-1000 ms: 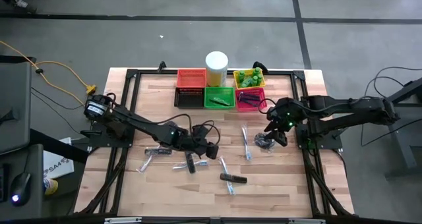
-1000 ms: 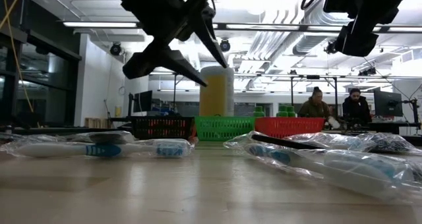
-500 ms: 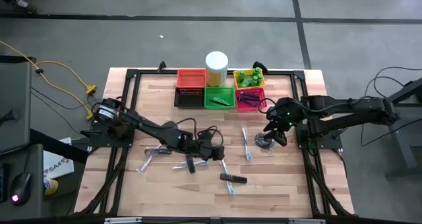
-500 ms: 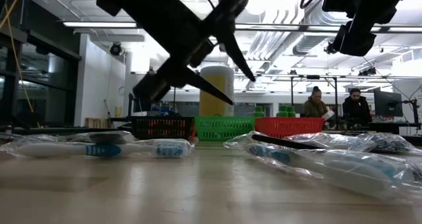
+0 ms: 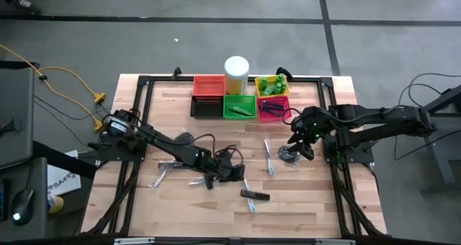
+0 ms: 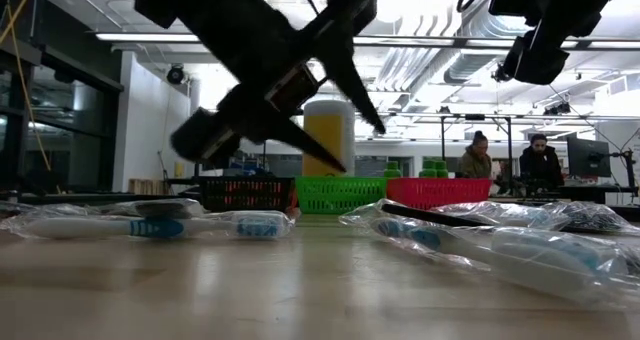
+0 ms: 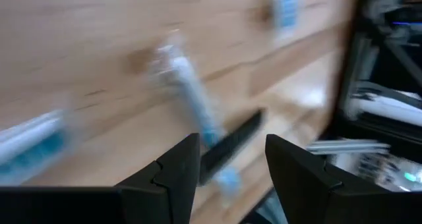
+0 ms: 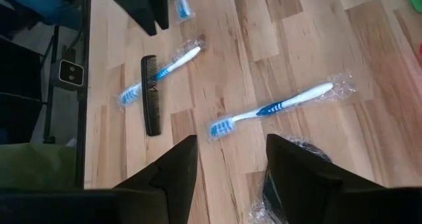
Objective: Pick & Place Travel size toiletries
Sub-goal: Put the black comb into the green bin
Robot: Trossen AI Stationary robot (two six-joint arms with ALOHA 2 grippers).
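Overhead and table-level views of a wooden table [image 5: 302, 202] strewn with travel size toiletries. The left gripper [image 5: 234, 174] reaches over the middle of the table, its fingers [image 7: 173, 174] spread apart and holding nothing. Just beyond its tips lies a black comb [image 5: 255, 195], crossed by a clear-wrapped toothbrush [image 5: 246, 189]; in the left wrist view the same comb [image 7: 231, 143] and toothbrush [image 7: 191, 102] show between and past the open fingers, apart from them. To the left of this gripper lie further wrapped toothbrushes [image 5: 160, 176] and a dark stick [image 5: 207, 180], near the arm but not in its grasp.

The right gripper [image 5: 304, 150] hangs over the right part of the table, fingers likewise parted and empty. Just to its left rests a dark coiled bundle [image 5: 289, 156], and left of that another wrapped toothbrush [image 5: 269, 157]; the right wrist view shows this toothbrush [image 8: 273, 109] lying clear of the fingertips, with the bundle [image 8: 290, 178] beside one finger.

At the far edge stand small mesh baskets: red [image 5: 208, 86], green [image 5: 239, 106], pink [image 5: 273, 108] and yellow [image 5: 271, 85], the last filled with green lumps. A tall white cylinder [image 5: 236, 73] stands among them.
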